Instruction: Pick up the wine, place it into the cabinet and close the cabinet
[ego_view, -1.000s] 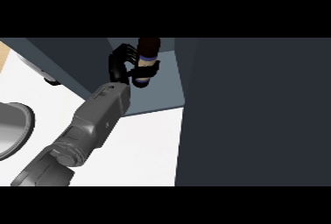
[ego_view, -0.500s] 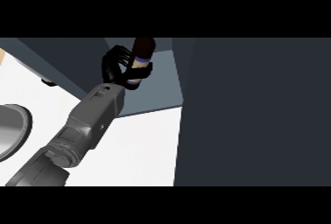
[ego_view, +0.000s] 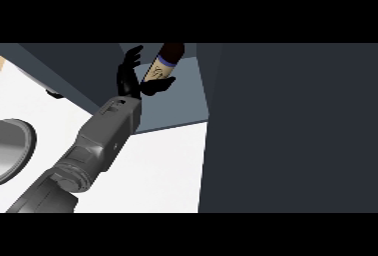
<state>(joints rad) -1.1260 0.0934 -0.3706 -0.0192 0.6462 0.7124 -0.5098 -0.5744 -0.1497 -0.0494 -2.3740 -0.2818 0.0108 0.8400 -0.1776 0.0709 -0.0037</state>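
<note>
On your right a broad dark cabinet door (ego_view: 288, 125) fills most of the view from top to bottom, standing open and hiding whatever lies beyond it; its near edge runs down just beside the cabinet (ego_view: 170, 107) opening, so it stands close alongside the arm's path. The cabinet's grey-blue inside shows as a narrow slot between that door and a dark panel (ego_view: 70, 75) slanting down on the left. One hand (ego_view: 136, 80) shows, at the end of a grey forearm (ego_view: 100, 142) that comes up from the lower left and reaches into the opening; which arm it is you cannot tell from this view alone. Its fingers (ego_view: 131, 60) stand fairly straight on the left of the wine bottle (ego_view: 162, 65) while the thumb curls under and across the bottle's lower part, but the hand is open, with a gap between the bottle and the fingers. The wine bottle is tilted, its dark top leaning up and right, a blue band and pale label below, and it sits inside the cabinet opening above the shelf floor. The white desk (ego_view: 159, 170) spreads below, and at the far left edge a grey round plate (ego_view: 13, 150) lies on it, well apart from the hand.
</note>
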